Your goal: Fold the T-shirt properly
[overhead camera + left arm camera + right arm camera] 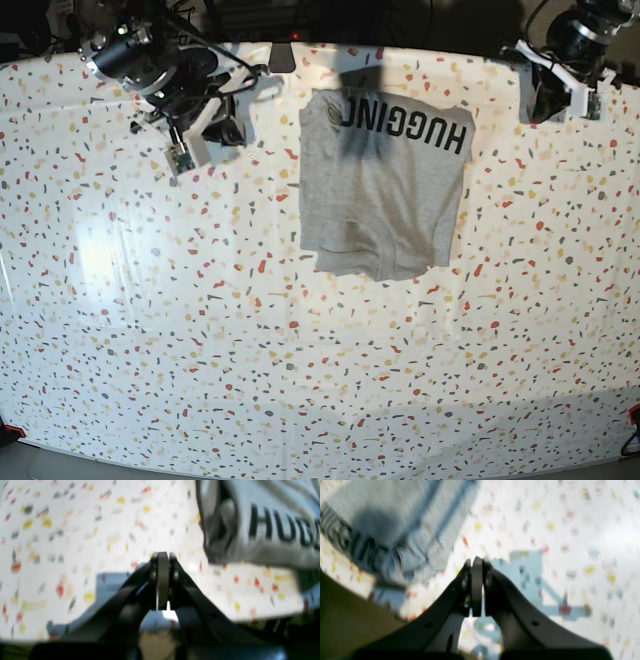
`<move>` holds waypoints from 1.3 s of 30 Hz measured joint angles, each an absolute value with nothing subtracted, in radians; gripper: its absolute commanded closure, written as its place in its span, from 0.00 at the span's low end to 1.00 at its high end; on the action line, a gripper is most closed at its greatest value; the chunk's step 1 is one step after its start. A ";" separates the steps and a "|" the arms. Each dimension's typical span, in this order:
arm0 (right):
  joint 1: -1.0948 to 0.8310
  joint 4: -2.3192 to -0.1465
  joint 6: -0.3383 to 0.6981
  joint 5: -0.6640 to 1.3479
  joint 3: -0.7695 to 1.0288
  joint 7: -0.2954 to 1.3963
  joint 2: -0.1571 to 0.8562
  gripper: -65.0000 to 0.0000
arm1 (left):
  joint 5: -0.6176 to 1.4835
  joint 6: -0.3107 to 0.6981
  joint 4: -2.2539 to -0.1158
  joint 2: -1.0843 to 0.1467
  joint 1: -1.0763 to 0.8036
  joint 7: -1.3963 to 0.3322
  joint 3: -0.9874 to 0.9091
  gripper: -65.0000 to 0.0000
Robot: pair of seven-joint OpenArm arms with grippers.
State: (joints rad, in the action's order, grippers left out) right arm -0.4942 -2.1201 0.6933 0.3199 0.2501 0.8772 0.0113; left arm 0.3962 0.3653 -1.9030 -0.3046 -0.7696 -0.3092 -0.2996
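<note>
Bench: white terrazzo-patterned bench [200, 380] with red, yellow and grey flecks; the near half of it in the base view carries nothing, and everything sits toward the far edge.
Shirt position: large heather-grey cotton T-shirt [385, 190] lies flat near the middle of the far half of the bench, already folded into a roughly square panel, the black "HUGGING" lettering facing up along its far end.
Shirt near end: the near hem is uneven, with a small rumpled lip of cloth showing along that edge.
Handling: judged soft, limp and light; it will sag and drag when lifted, and the layers may slide over one another, so a single-point pinch would likely pull the fold askew.
Where to hold: judged best at the two near corners of the panel, pinching all layers together, then carrying them toward the lettered end to halve the panel.
Right gripper: black right gripper [477, 565] with its jaws pressed together on nothing, hovering over bare bench just beside the shirt's lettered end.
Left gripper: black left gripper [163, 556] likewise closed and empty, over bare bench near the shirt's other side.
Risk: the rumpled near hem may fold in crooked unless smoothed.
</note>
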 measured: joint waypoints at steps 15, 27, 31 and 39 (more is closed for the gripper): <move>-0.917 -2.141 0.693 0.342 0.360 0.867 -0.025 1.00 | 0.360 0.368 -1.876 -0.304 -1.015 -0.338 -0.347 1.00; -0.809 -1.612 0.691 0.180 0.360 0.685 -0.001 1.00 | 0.361 0.505 -1.324 -0.262 -0.875 -0.212 -0.348 1.00; -0.691 -1.358 0.692 0.186 0.358 0.672 0.053 1.00 | 0.281 0.506 -1.075 -0.213 -0.752 -0.172 -0.347 1.00; -0.483 -0.822 0.667 0.123 0.361 0.434 0.230 1.00 | 0.064 0.505 -0.624 -0.141 -0.527 -0.003 -0.348 1.00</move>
State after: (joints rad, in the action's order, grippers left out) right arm -0.4828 -0.8219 0.6674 0.1230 0.3607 0.4335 0.2302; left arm 0.0639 0.5049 -0.6243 -0.1406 -0.5266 -0.0032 -0.3481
